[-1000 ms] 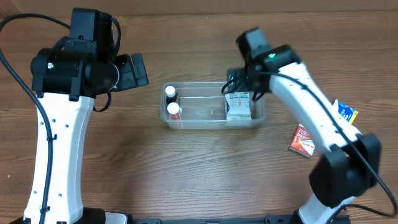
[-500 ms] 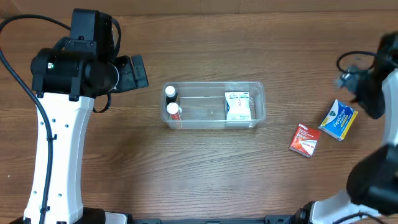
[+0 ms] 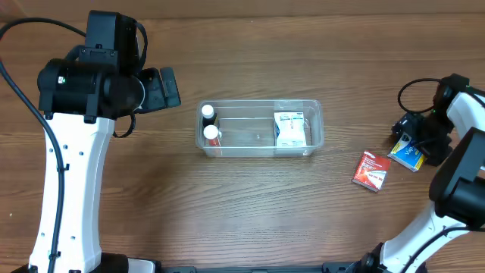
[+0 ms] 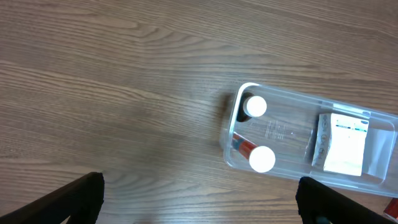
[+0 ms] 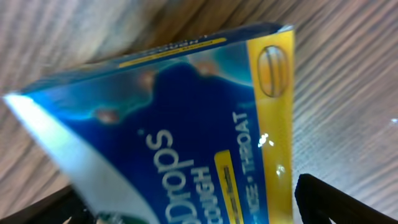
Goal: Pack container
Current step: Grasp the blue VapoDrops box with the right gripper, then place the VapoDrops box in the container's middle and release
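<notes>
1. Wood-grain worktop (image 3: 250, 220) carries everything. At its left, the left hand (image 3: 168, 87) hangs over bare wood, its fingers (image 4: 74, 196) spread wide and gripping nothing.
2. Right of that hand, near the centre, lies the container (image 3: 246, 136), with its long axis running left to right. Two bottles (image 3: 211, 135) stand at its left end and a white packet (image 3: 291, 129) lies at its right end. The middle stretch between them holds nothing.
3. Further right, a red packet (image 3: 372, 170) lies flat on the worktop, apart from the container.
4. At the far right sits a blue-and-yellow box (image 3: 408, 157), with the right hand (image 3: 421, 138) directly over it. In the right wrist view the box fills the gap, slanted, and the fingers (image 5: 336, 199) stand apart on either side, not visibly pressing on it.
5. As I judge it, the right arm is far nearer and should take the box. The container lies well to its left, past the red packet, so the carry runs leftward to the free middle.
</notes>
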{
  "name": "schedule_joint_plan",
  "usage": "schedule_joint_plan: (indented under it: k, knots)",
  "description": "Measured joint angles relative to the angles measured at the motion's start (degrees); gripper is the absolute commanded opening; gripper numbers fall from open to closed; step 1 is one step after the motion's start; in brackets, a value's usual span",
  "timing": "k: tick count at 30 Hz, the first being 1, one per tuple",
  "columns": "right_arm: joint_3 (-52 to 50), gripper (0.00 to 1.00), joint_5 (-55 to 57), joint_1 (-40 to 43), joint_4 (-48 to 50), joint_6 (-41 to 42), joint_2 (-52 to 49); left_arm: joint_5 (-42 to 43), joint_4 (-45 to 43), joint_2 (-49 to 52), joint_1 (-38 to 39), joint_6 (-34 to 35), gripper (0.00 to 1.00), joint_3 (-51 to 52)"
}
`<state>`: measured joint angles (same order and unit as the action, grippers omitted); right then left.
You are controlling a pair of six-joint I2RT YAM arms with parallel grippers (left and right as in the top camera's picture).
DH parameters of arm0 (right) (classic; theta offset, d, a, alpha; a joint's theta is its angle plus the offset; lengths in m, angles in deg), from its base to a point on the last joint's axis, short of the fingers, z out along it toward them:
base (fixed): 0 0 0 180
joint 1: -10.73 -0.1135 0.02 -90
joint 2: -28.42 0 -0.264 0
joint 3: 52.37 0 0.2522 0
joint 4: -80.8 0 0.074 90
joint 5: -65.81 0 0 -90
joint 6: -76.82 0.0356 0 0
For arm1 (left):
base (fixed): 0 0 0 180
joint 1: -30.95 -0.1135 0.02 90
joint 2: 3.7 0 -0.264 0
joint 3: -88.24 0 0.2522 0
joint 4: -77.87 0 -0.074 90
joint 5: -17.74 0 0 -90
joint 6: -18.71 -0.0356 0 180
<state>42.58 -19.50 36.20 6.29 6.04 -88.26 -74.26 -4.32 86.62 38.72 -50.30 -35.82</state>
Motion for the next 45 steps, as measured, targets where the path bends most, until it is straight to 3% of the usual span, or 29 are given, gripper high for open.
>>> schedule_joint_plan:
  k: [3, 7, 9, 20, 23, 28, 32, 38, 45]
  knots:
    - [0.0, 1.0, -0.2, 0.0, 0.1, -0.6, -1.3, 0.0, 0.0, 0.0, 0.0, 0.0, 1.0, 0.0]
    - [0.0, 0.79, -0.3, 0.0, 0.1, -1.0, -1.3, 0.0, 0.0, 0.0, 0.0, 0.0, 1.0, 0.0]
    - [0.0, 0.75, -0.8, 0.0, 0.1, -1.1, -1.3, 0.0, 0.0, 0.0, 0.0, 0.0, 1.0, 0.0]
    - [2.2, 0.75, -3.9, -0.3, -5.0, -1.3, -0.9, 0.0, 0.2, 0.0, 0.0, 0.0, 1.0, 0.0]
    - [4.3, 0.74, -5.2, -2.6, -7.2, -1.5, 3.9, 0.0, 0.2, 0.0, 0.0, 0.0, 1.0, 0.0]
    - [6.7, 0.73, -8.0, -13.1, -7.8, -3.1, 20.5, 0.0, 0.2, 0.0, 0.0, 0.0, 1.0, 0.0]
    - [7.6, 0.72, -10.3, -30.1, -5.6, -3.7, 30.1, -0.2, 0.2, 0.0, 0.0, 0.0, 1.0, 0.0]
    - [7.6, 0.73, -11.2, -52.0, 1.8, 0.7, 26.3, -0.2, 0.2, 0.0, 0.0, 0.0, 1.0, 0.0]
    - [7.6, 0.73, -11.3, -57.8, 3.0, 6.1, 13.8, -0.2, 0.2, 0.0, 0.0, 0.0, 1.0, 0.0]
